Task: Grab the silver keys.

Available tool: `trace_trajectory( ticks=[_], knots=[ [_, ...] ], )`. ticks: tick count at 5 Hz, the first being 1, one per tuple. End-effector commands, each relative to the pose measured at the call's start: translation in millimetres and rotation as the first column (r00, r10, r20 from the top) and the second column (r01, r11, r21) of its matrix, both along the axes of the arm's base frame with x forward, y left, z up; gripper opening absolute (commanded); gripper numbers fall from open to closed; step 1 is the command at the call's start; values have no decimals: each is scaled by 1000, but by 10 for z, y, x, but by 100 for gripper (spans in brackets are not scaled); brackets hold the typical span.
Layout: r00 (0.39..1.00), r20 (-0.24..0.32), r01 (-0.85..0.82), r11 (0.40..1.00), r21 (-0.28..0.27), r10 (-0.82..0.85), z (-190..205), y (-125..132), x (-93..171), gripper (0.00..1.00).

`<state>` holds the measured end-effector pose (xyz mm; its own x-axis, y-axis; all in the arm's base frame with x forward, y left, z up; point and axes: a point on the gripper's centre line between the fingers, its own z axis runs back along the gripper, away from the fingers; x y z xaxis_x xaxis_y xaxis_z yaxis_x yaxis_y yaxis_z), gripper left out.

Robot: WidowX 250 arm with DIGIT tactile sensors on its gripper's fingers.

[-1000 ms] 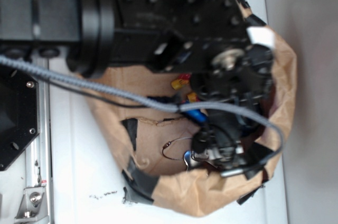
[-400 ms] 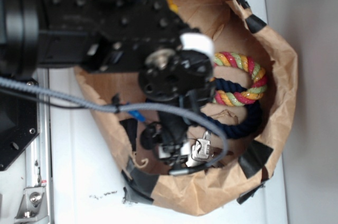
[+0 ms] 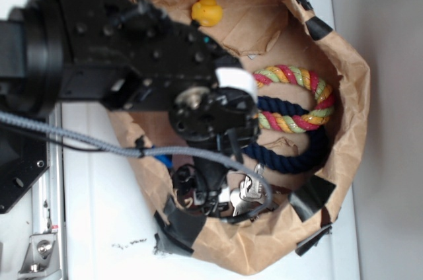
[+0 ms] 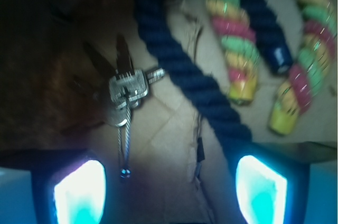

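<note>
In the exterior view, the silver keys [image 3: 248, 191] are seen at six o'clock inside the paper bag [image 3: 350, 95], beside the gripper [image 3: 218, 197]. In the wrist view, the silver keys [image 4: 127, 89] lie at ten o'clock, unheld; the fingers [image 4: 79, 192] are spread, the navy rope [image 4: 190, 76] at one o'clock.

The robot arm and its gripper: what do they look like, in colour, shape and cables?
The arm is matt black and blocky, with round joint housings and small screws. A grey braided cable and a thinner black wire run along it. A white tag sits near the wrist. In the wrist view, the gripper has two dark fingers whose pads glow pale cyan.
</note>
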<state>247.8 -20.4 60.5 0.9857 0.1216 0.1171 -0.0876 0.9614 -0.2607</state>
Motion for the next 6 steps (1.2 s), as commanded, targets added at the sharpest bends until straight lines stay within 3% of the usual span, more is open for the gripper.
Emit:
trace_trajectory(
  ticks=[1, 2, 3, 4, 6],
  knots=[
    [999, 33, 31, 999, 7, -31, -116, -110, 55, 100],
    [998, 47, 32, 999, 14, -33, -159, -148, 69, 100],
    [998, 55, 13, 1000, 0, -13, -159, -152, 85, 0],
    [999, 53, 7, 1000, 8, -8, -122, -197, 387, 0],
    [998, 56, -12, 1000, 18, 11, -131, -198, 533, 0]
  ],
)
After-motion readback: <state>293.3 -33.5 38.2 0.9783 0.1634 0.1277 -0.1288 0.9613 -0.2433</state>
